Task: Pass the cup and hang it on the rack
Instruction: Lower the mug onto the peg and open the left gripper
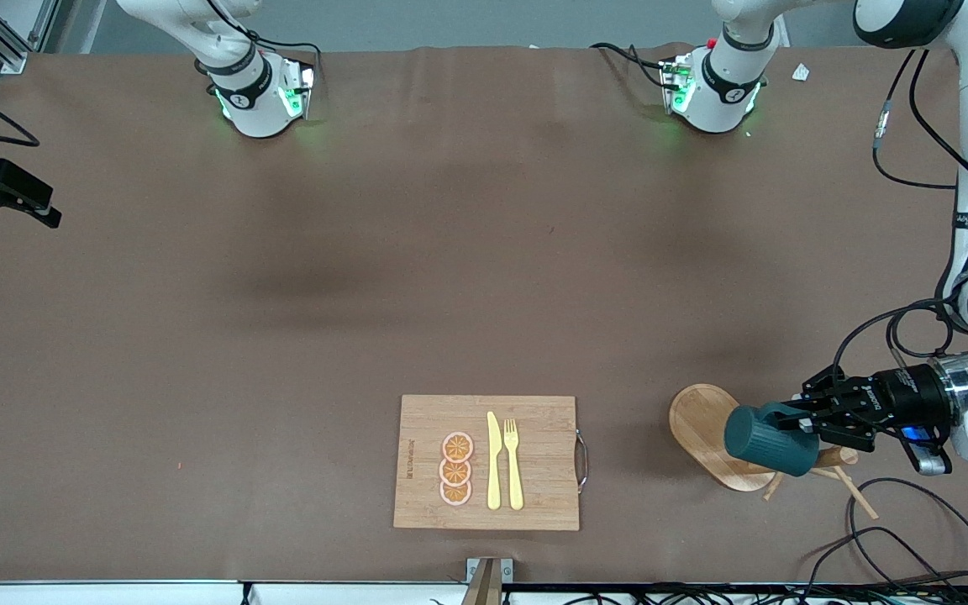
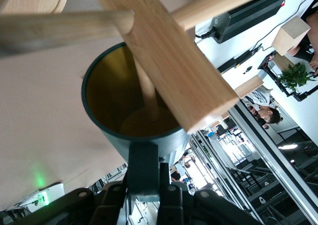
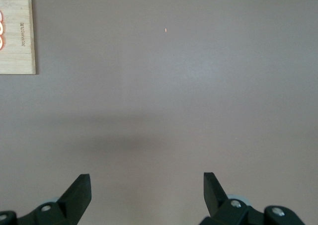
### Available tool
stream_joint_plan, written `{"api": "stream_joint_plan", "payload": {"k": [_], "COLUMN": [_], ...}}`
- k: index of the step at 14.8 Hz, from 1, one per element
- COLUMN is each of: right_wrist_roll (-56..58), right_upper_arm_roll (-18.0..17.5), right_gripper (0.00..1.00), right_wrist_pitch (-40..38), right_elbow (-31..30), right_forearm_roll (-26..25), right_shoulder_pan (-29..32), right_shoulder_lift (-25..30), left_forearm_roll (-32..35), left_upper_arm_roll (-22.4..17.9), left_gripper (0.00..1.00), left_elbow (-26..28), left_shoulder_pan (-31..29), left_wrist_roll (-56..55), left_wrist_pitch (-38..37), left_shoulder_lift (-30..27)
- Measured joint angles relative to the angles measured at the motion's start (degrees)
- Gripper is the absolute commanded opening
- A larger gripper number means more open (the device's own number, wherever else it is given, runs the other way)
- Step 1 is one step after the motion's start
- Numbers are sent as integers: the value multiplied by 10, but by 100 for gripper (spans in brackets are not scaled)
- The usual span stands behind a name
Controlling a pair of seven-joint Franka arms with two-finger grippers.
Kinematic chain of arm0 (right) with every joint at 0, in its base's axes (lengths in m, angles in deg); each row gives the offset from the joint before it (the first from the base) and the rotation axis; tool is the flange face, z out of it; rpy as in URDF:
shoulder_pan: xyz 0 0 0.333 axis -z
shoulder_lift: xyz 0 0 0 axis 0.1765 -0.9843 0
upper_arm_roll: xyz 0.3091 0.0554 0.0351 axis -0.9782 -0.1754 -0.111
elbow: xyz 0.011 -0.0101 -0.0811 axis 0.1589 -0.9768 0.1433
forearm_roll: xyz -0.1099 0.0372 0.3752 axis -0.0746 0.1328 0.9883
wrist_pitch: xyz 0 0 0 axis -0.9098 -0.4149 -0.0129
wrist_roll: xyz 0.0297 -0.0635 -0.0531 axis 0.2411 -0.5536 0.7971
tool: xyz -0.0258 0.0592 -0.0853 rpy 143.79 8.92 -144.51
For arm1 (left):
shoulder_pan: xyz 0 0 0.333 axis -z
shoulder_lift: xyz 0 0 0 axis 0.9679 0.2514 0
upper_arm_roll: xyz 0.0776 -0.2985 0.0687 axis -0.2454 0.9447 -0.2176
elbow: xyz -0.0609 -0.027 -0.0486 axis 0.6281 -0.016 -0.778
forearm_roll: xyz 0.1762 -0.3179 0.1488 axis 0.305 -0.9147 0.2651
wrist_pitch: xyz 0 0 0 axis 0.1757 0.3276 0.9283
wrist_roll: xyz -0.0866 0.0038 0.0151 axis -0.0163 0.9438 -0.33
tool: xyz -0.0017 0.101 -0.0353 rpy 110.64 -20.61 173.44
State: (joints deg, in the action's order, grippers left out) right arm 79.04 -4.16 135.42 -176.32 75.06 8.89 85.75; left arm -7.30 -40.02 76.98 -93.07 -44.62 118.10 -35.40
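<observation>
The dark teal cup [image 1: 765, 441] is held on its side over the wooden rack's oval base [image 1: 697, 418], at the left arm's end of the table. My left gripper [image 1: 799, 418] is shut on the cup's handle [image 2: 144, 168]. In the left wrist view the cup's tan inside [image 2: 117, 93] faces the rack's post [image 2: 169, 61], and a thin peg [image 2: 147, 88] reaches into the cup's mouth. My left gripper [image 2: 146, 190] shows at that view's edge. My right gripper [image 3: 146, 187] is open and empty over bare brown table. It is at the left edge of the front view.
A bamboo cutting board [image 1: 534, 496] lies near the front camera with three orange slices [image 1: 456, 469], a yellow knife [image 1: 493, 460] and a fork [image 1: 513, 462]; its corner shows in the right wrist view [image 3: 17, 41]. Black cables [image 1: 896, 538] lie beside the rack.
</observation>
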Motion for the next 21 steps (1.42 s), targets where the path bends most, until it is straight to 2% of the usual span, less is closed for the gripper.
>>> {"api": "stream_joint_plan", "payload": {"k": [16,21], "right_wrist_roll": [0,0], "right_upper_arm_roll": [-2,-4], "right_gripper": [100,100], "right_wrist_pitch": [9,9], "right_elbow": [0,0], "right_forearm_roll": [0,0], "right_shoulder_pan": [0,0], "right_shoulder_lift": [0,1], "left_forearm_roll": [-15,-15], "left_upper_arm_roll": [0,0], "left_gripper": [2,7], "left_elbow": [0,0], "left_shoulder_pan": [-11,-11], "left_wrist_roll": [6,6], "left_wrist_pitch": [0,0], "left_shoulder_lift": [17,21]}}
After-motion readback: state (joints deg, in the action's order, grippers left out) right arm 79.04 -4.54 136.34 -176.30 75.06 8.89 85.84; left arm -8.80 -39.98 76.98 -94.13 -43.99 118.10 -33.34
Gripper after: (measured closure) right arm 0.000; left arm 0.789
